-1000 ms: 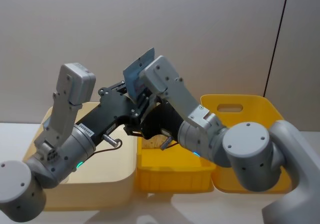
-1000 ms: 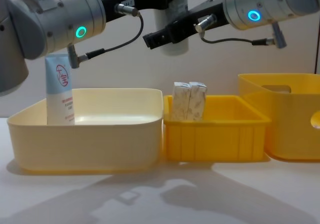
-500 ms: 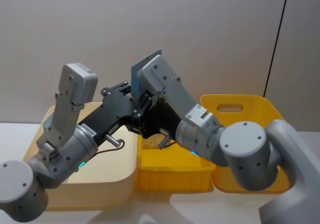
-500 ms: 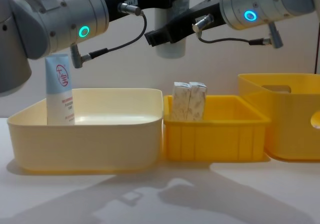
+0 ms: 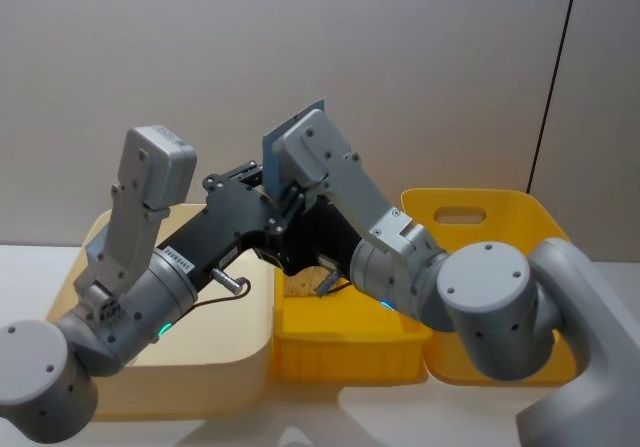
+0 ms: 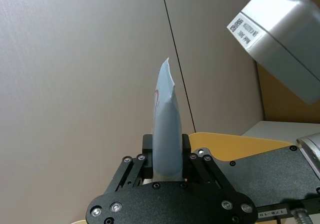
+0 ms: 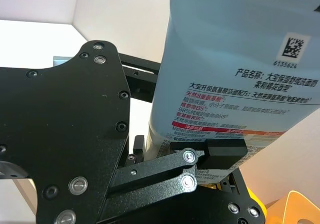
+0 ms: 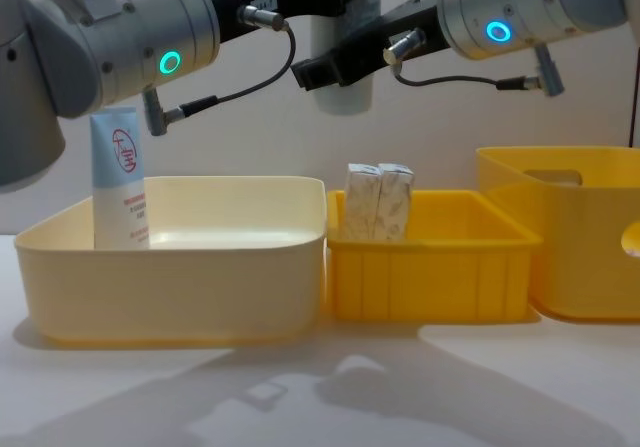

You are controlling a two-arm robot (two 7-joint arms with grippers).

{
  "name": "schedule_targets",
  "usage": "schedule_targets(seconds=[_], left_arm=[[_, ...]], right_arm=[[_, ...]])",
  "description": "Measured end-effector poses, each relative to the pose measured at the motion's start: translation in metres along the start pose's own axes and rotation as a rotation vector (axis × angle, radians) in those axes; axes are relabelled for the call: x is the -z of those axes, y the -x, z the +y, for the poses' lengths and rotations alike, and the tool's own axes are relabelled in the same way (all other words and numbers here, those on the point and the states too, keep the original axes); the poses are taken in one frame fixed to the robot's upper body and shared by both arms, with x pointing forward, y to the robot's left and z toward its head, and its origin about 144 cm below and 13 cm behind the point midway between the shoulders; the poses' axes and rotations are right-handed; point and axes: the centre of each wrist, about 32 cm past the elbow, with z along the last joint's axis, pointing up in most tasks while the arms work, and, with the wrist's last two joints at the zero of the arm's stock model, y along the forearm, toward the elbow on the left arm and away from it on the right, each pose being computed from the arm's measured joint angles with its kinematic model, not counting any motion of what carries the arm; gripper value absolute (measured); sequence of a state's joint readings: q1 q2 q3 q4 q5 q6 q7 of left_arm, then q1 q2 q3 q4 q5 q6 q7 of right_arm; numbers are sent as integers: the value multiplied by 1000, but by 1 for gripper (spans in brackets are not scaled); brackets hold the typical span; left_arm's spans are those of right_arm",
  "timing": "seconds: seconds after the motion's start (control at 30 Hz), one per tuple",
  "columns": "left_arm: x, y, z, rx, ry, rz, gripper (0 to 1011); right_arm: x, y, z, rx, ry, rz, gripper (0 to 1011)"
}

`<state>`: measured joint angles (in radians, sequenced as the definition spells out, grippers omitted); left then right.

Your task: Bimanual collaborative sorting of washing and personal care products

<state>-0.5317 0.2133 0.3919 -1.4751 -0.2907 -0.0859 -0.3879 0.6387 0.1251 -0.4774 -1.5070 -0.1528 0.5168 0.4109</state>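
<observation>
Since a second ago we hold the squeeze tube at the same height; both our left pincer and right pincer grip it above the bins.

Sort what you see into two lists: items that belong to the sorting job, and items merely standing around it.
Job items:
held tube, gripped by left gripper and right gripper
standing tube
two cartons

Merely around:
pale bin
small yellow bin
large yellow bin
</observation>
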Motion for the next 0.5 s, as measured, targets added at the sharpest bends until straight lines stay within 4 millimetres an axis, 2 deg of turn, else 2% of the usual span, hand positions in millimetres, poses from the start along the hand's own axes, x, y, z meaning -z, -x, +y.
schedule_targets(seconds=[0.5], left_arm=[[0, 0, 0, 1, 0, 1, 301]], right_arm=[[0, 0, 0, 0, 0, 0, 641]])
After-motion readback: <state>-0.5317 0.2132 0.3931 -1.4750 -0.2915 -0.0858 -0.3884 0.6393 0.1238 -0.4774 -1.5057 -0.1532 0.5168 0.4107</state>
